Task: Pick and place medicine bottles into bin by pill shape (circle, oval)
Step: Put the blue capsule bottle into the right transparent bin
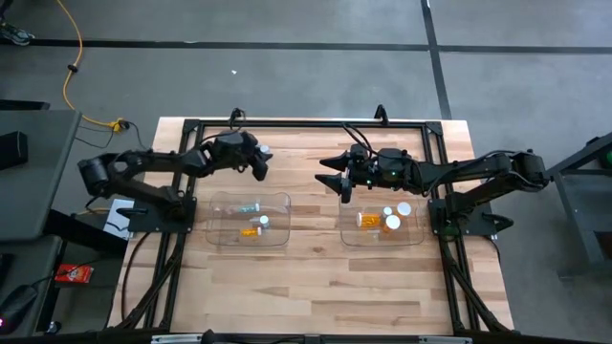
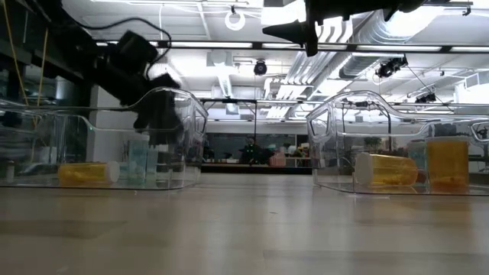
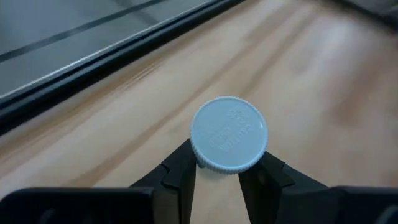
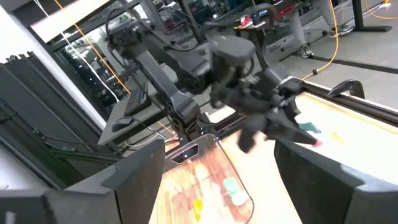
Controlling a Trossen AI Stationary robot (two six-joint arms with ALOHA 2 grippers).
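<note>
Wood table (image 1: 316, 258), pale planks, smooth. Two clear plastic bins: left bin (image 1: 284, 203) holds small bottles, right bin (image 1: 346, 234) holds orange ones with white caps. Right gripper (image 1: 337, 178) near right bin's far corner, fingers spread wide, holding nothing. Left gripper (image 3: 217, 177) behind left bin, pinching little bottle (image 3: 229, 134) under round, ridged white cap.
</note>
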